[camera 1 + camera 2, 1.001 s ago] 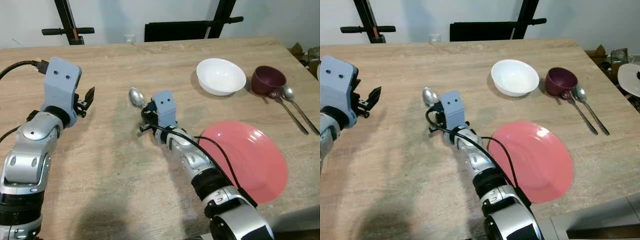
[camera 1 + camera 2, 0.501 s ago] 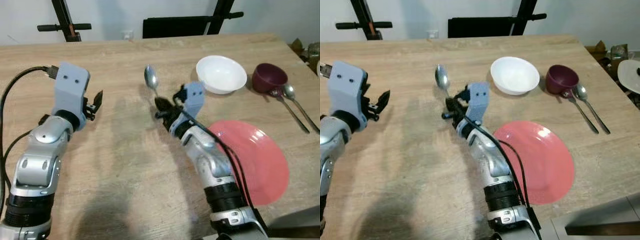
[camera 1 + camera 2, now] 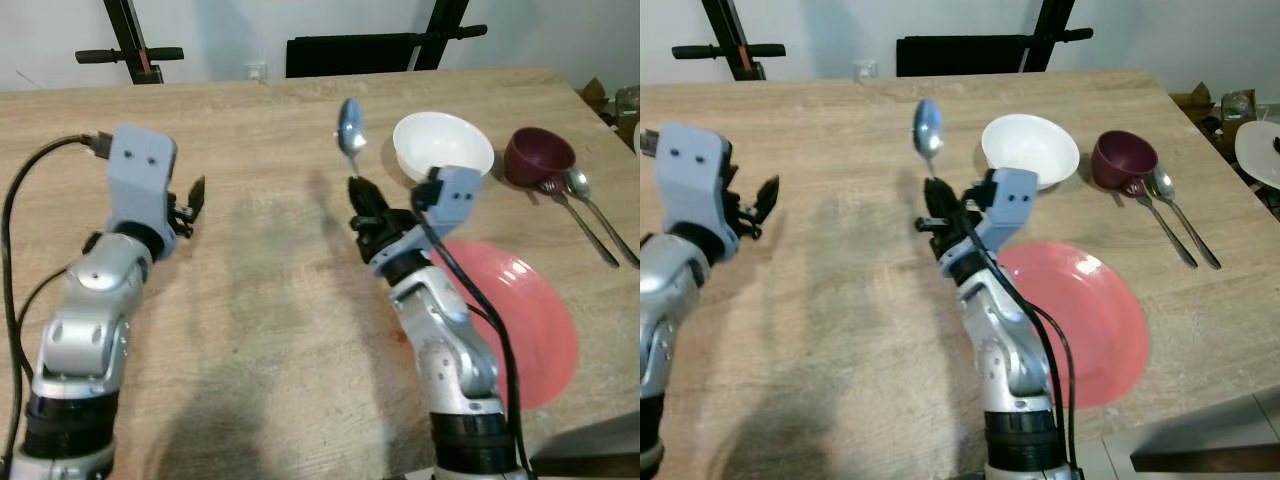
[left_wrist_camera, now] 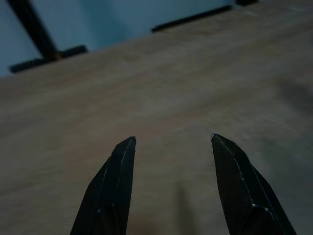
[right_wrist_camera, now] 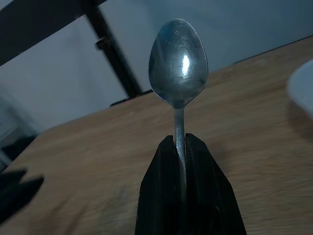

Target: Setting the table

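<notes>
Spoon points forward, nearly level, from my right jaws, pinched tight by its handle, bowl in front, above the bench. My red plate lies just to the right, nearest this arm. My left jaws are spread, holding nothing. I count one plate, one white bowl, one cup, one fork and two spoons.

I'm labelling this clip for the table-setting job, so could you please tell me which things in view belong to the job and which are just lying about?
Part of the job:
- spoon, clamped nearly level in the right gripper
- pink plate
- white bowl
- maroon cup
- fork and second spoon beside the cup
- left gripper, open above the table

Just lying about:
- black stand behind the table
</notes>
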{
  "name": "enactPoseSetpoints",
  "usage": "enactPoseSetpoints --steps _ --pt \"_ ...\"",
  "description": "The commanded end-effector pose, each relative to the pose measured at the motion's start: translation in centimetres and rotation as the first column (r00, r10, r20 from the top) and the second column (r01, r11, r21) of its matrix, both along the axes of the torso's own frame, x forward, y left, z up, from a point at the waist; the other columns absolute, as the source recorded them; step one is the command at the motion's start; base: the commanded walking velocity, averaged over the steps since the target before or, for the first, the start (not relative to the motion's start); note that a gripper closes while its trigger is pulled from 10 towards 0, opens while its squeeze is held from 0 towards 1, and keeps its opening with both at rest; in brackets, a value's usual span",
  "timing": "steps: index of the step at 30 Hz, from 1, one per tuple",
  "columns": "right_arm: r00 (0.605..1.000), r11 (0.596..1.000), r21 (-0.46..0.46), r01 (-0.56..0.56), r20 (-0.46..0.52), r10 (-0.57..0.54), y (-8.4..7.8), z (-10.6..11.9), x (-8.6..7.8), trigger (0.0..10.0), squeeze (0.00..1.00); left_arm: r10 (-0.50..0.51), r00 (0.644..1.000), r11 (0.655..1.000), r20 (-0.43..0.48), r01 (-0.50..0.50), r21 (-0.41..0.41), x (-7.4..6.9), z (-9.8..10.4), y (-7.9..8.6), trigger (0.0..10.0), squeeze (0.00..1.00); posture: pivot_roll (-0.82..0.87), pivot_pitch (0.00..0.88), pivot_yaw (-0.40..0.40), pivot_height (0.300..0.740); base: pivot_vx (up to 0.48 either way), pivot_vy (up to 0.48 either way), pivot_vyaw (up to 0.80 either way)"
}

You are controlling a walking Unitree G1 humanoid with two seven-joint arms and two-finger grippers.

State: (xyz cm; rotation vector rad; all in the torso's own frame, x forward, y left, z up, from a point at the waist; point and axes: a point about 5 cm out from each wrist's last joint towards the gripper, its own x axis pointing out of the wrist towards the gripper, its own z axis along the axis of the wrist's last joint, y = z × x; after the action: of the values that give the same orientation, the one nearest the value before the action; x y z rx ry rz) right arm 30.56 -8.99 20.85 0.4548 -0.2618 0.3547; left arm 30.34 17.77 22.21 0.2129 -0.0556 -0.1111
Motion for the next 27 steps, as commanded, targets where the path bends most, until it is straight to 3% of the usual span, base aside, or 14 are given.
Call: enactPoseSetpoints --steps 1,8,27 --pt "0.999 0.999 0.013 0.033 0.008 -0.033 -0.4 0.1 -0.3 10.0 0.00 -0.013 1.000 1.000 -0.011 0.013 -0.004 -0.3 -0.5 -0.6 10.0 0.00 -0.02 0.077 0.028 0.740 0.000 0.000 0.00" --pt "0.994 0.994 -0.008 0.112 0.002 -0.112 -1.5 0.3 0.0 10.0 0.00 -0.005 1.000 0.999 -0.029 0.004 -0.035 -0.1 -1.2 -1.5 10.0 0.00 -0.03 0.077 0.032 0.740 0.000 0.000 0.00" --pt "0.987 0.987 -0.042 0.157 -0.012 -0.158 -2.0 -0.3 0.4 10.0 0.00 -0.001 1.000 0.999 -0.010 0.001 -0.051 0.5 -1.2 -1.9 10.0 0.00 -0.04 0.061 0.035 0.740 0.000 0.000 0.00"
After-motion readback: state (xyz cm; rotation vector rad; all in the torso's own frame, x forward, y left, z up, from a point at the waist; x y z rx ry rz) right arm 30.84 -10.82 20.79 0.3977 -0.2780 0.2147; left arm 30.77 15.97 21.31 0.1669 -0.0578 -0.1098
